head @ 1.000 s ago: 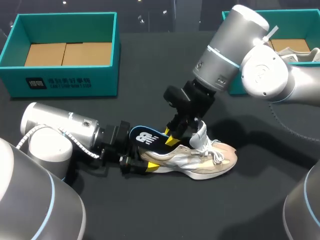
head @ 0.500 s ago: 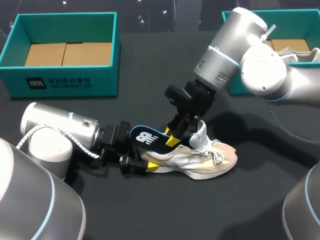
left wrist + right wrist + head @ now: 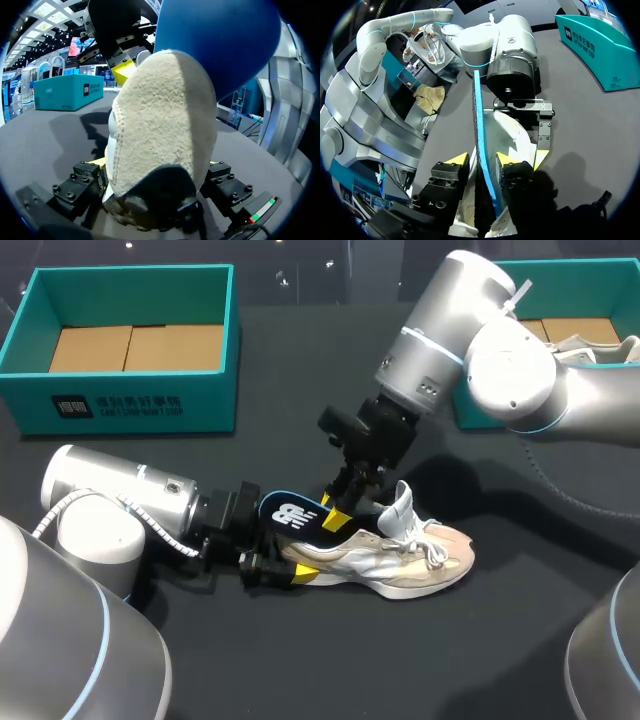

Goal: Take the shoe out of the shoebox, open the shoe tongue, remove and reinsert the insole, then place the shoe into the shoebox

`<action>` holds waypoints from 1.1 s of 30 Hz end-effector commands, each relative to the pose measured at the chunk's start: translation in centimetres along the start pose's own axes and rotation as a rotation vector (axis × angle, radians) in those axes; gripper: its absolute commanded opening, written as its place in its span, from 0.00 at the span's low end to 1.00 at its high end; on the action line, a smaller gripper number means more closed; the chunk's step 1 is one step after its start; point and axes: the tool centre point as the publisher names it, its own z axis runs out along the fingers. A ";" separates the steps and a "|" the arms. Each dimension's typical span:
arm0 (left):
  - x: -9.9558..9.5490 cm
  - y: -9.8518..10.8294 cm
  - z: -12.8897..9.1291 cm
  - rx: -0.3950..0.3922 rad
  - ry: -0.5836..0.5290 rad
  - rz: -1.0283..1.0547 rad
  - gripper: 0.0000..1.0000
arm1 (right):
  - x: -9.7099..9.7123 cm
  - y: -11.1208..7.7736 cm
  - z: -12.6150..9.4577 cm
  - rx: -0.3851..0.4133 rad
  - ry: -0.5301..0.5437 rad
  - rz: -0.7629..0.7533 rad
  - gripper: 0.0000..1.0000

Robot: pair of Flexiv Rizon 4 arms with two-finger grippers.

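Observation:
A beige and white shoe (image 3: 400, 555) stands upright on the black table, toe to the right. My left gripper (image 3: 290, 565) is shut on its heel (image 3: 160, 125), one finger on each side. A blue insole (image 3: 290, 512) sticks out of the shoe's opening, over the heel (image 3: 215, 40). My right gripper (image 3: 335, 510) reaches down from the right. The insole (image 3: 479, 130) stands edge-on between its yellow fingertips (image 3: 456, 159), which stand a little apart from it. The white tongue (image 3: 402, 508) is pulled up.
A teal shoebox (image 3: 130, 400) with a cardboard floor stands at the back left. A second teal box (image 3: 580, 262) at the back right holds another shoe (image 3: 600, 345). My right arm spans the space in front of that box.
My right gripper's fingers have parted slightly, and the arm has shifted to the left. The insole, the shoe and my left arm have stayed where they were.

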 end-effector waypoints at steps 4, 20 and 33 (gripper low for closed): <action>-0.1 0.1 0.2 0.000 0.001 0.000 0.00 | -0.2 0.4 1.1 -0.006 0.009 -0.001 0.27; -0.1 0.1 0.2 0.000 0.001 0.000 0.00 | 0.4 2.0 1.3 -0.021 -0.028 -0.050 0.00; -0.1 0.1 0.2 0.000 0.001 0.000 0.00 | 1.6 5.9 0.0 -0.009 -0.084 -0.172 0.00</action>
